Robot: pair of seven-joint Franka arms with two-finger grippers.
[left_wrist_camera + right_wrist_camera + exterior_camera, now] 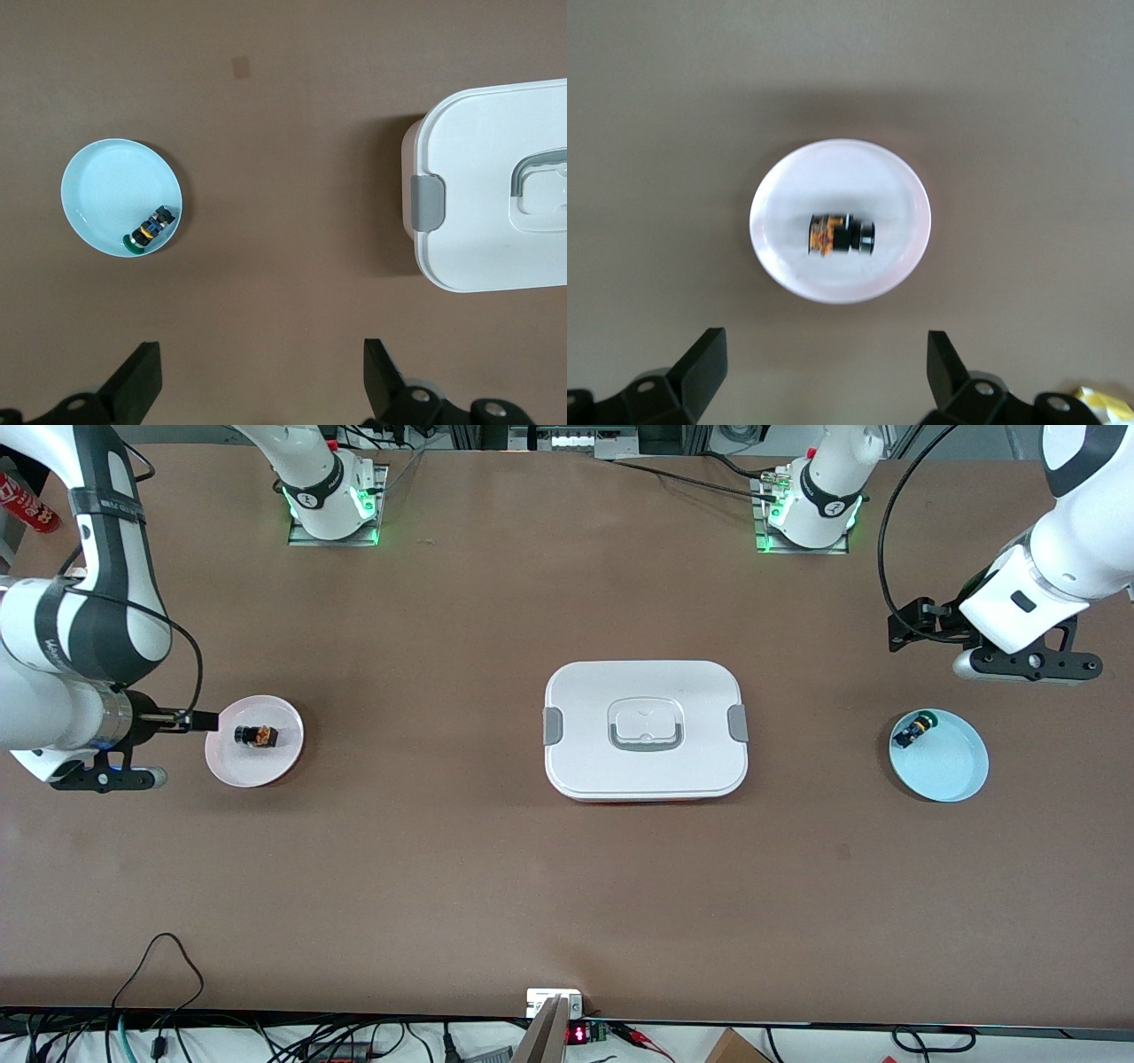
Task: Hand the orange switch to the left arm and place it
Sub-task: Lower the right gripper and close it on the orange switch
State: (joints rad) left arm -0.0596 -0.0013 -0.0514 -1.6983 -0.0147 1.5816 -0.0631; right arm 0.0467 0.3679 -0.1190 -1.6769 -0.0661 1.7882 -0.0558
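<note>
Box (646, 731) at table centre, lid on, grey clips at both ends. Orange switch (256, 736) on its side in pink plate (254, 741) toward right arm's end. Blue plate (939, 755) toward left arm's end, small dark switch (914, 731) at its rim. Right gripper (824, 367) in the air just off pink plate's outer edge, fingers wide apart, empty. Left gripper (261, 381) over bare table near blue plate, fingers wide apart, holding nothing.

Bright even light, soft shadows
</note>
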